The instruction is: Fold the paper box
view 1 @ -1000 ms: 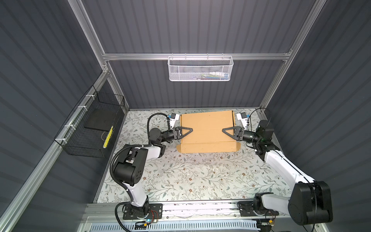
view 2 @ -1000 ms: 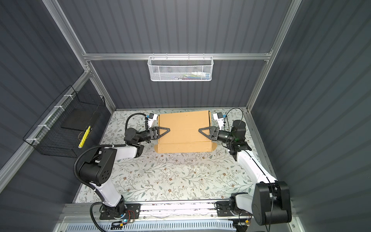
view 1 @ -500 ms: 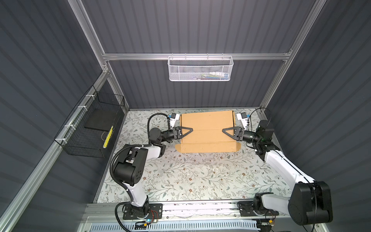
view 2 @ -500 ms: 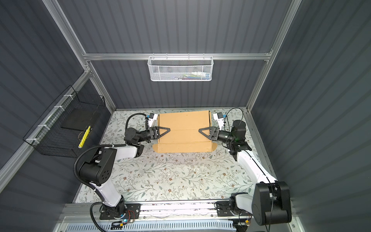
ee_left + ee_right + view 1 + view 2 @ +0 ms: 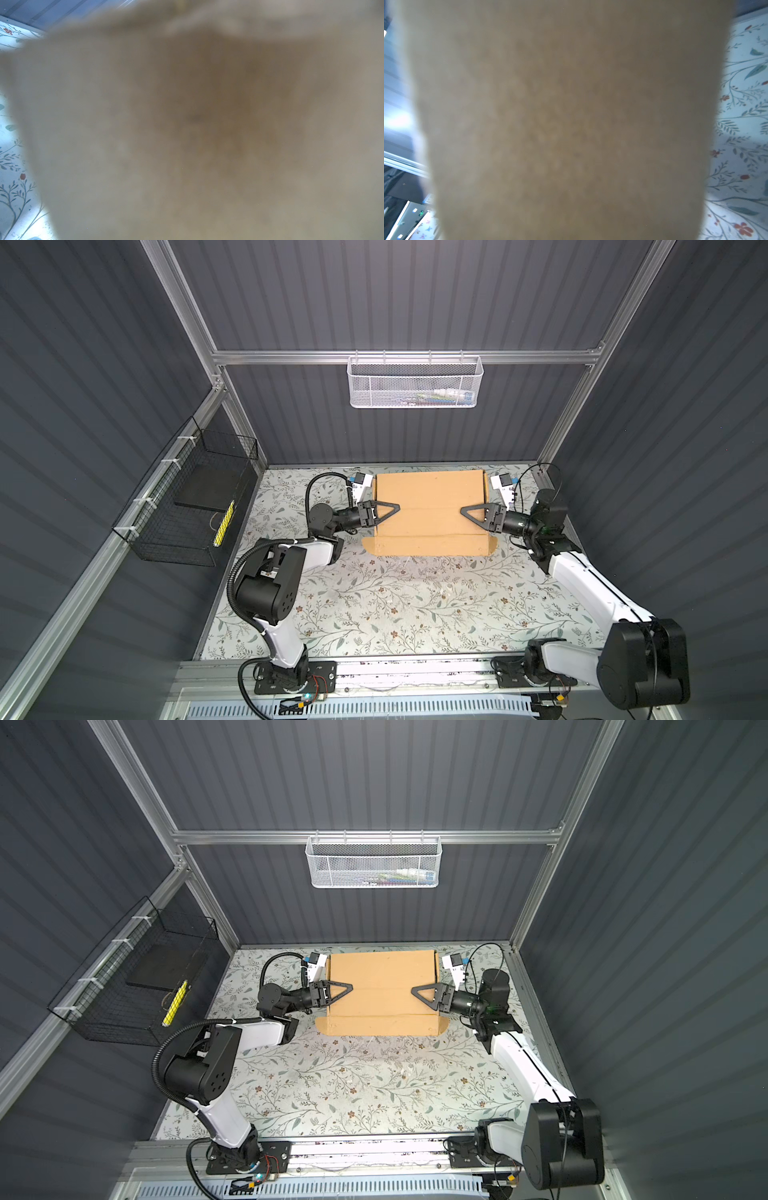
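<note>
Paper box barely shifted; left hand, right hand over it, grip unclear.

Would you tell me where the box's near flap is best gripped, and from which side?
Probably its free front edge, mid-span, from the near side. The flap juts forward from the box, with rounded ears at its ends; left gripper and right gripper occupy the side edges.

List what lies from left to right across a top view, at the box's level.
black basket → left claw → box → right claw
</note>
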Robot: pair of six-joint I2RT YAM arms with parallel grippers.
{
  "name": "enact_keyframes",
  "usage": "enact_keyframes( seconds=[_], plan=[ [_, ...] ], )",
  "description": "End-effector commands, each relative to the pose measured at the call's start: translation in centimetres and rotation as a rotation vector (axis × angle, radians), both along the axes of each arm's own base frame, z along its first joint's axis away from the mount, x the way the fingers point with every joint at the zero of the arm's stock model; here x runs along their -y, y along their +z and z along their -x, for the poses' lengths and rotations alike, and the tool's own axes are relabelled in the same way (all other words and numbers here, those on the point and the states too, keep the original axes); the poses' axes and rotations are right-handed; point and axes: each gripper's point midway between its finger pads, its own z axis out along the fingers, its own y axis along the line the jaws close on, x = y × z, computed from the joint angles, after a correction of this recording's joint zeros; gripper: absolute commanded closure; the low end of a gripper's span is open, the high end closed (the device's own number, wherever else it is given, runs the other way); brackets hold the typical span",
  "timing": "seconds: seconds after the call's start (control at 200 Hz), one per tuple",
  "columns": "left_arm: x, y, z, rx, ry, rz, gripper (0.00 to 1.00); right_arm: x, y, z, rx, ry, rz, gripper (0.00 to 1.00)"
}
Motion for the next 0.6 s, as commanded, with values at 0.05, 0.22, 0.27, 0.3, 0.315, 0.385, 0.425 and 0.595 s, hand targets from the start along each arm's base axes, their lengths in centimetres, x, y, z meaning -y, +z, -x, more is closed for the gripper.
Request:
enact_keyframes(
  seconds=[0.05, 0.22, 0.27, 0.3, 0.315, 0.385, 0.425, 0.595],
  plan=[
    [0.2, 1.3, 0.0, 0.043, -0.003, 0.027, 0.56, 0.2, 0.9, 0.4, 0.073, -0.025, 0.030, 0.22],
    [-0.2, 1.1, -0.2, 0.033, 0.007, 0.026, 0.57, 0.7, 1.2, 0.6, 0.092, -0.047, 0.038, 0.17],
    [-0.3, 1.0, -0.3, 0.028, 0.013, 0.026, 0.57, 0.9, 1.2, 0.6, 0.094, -0.053, 0.040, 0.16],
    [-0.4, 1.0, -0.4, 0.027, 0.015, 0.027, 0.57, 1.0, 1.1, 0.6, 0.094, -0.055, 0.043, 0.16],
    [-0.4, 1.1, -0.4, 0.028, 0.016, 0.027, 0.57, 1.1, 1.1, 0.6, 0.094, -0.057, 0.044, 0.15],
    [-0.7, 1.2, -0.4, 0.027, 0.022, 0.028, 0.57, 1.5, 0.8, 0.6, 0.092, -0.071, 0.051, 0.14],
    [-0.8, 1.2, -0.5, 0.024, 0.026, 0.029, 0.57, 1.7, 0.5, 0.6, 0.090, -0.081, 0.056, 0.14],
    [-1.5, 1.4, -0.6, 0.014, 0.042, 0.031, 0.57, 3.2, 0.1, 0.7, 0.097, -0.126, 0.065, 0.12]
  ],
)
